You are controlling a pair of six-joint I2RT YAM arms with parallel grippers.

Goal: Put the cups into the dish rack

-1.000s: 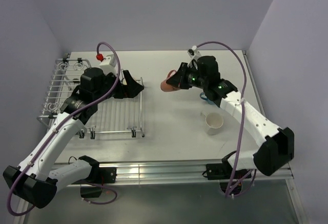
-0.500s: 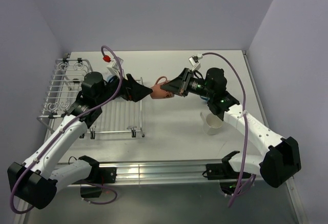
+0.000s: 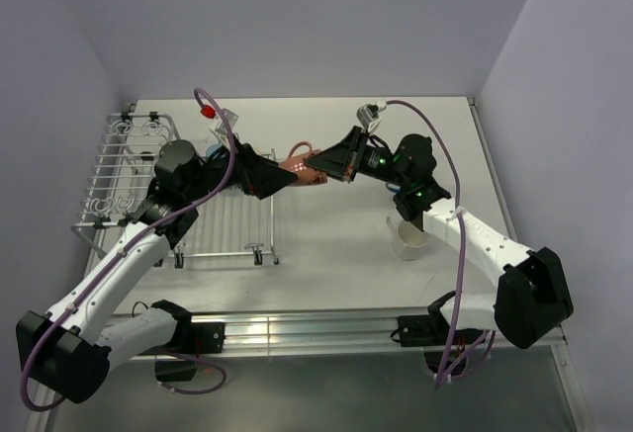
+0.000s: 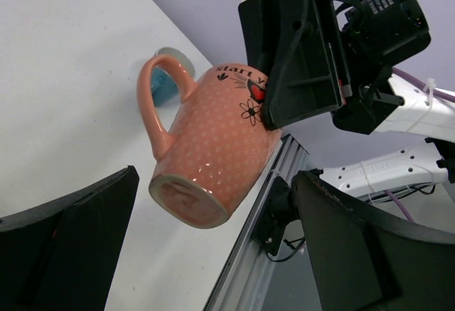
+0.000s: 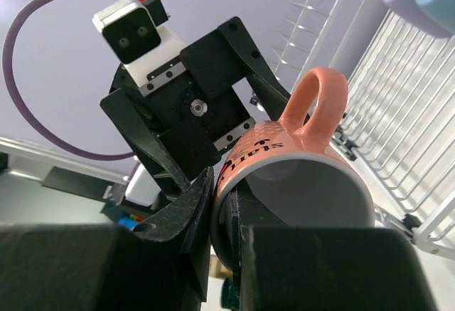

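At the left of the tabletop [image 3: 336, 254] the dish rack [image 3: 127, 191] is seen. Over its right edge the left end effector [image 3: 275, 173] is held with fingers spread wide and nothing gripped. The salmon-pink mug [image 3: 302, 168] is held in the air directly ahead, its long axis lying roughly along the line between the arms, base toward the left fingers, handle upward. Its rim is clamped by the right end effector [image 3: 326, 167]. A handover is judged to be under way, and the left arm is nearer the rack.

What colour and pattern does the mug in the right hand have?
Salmon-pink mug with tiny pale dots, black print; clearest in left wrist view.
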